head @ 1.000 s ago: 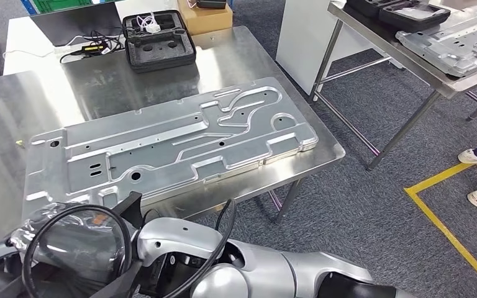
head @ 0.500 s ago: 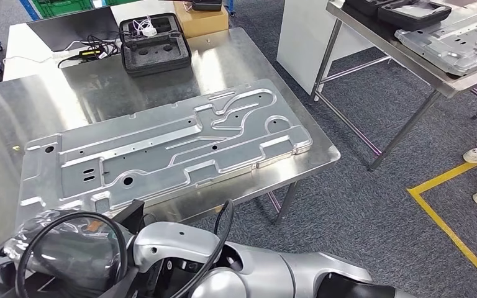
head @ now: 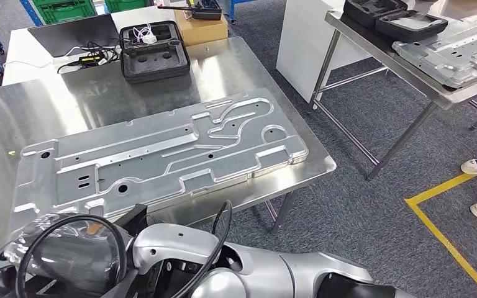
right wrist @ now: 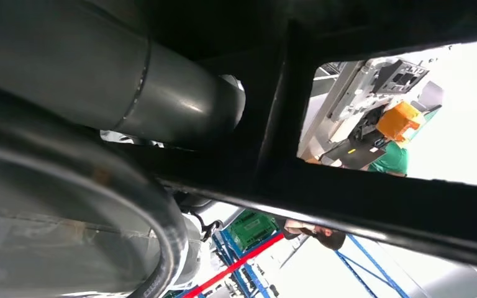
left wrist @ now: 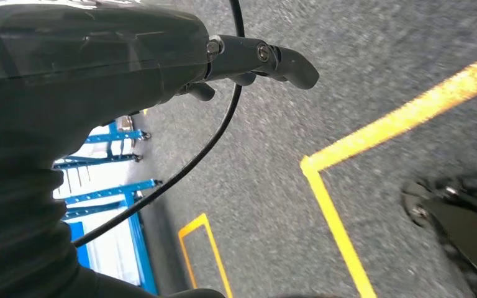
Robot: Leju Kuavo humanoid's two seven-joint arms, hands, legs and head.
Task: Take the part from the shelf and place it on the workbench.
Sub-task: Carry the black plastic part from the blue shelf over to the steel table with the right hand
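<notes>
Head view: you are looking down on the workbench (head: 236, 62); against the two earlier pictures the whole scene has slid down and left, so read it as the camera moving, not the things.
Workbench: steel top, bare along its near-left corner, with the robot's silver arms low in the picture just short of its near edge.
Part: the large stamped plate (head: 161, 155) lies flat across the bench, its right end near the bench's right edge. It keeps the same place on the steel in all three pictures. No hand touches it.
Second table: off to the right (head: 372, 43), well apart, carrying a like plate (head: 453, 46) and dark cases.
Foam case: black, open (head: 154, 51), at the bench's far side, apart from the part.
Left hand: in the left wrist view the hand (left wrist: 248, 62) hangs over carpet and yellow floor tape (left wrist: 338, 223); fingers apart, nothing held.
Right hand: you cannot tell its state; the right wrist view gives dark close surfaces.
Meaning: by my reading the placing is done and the robot is backing off.
</notes>
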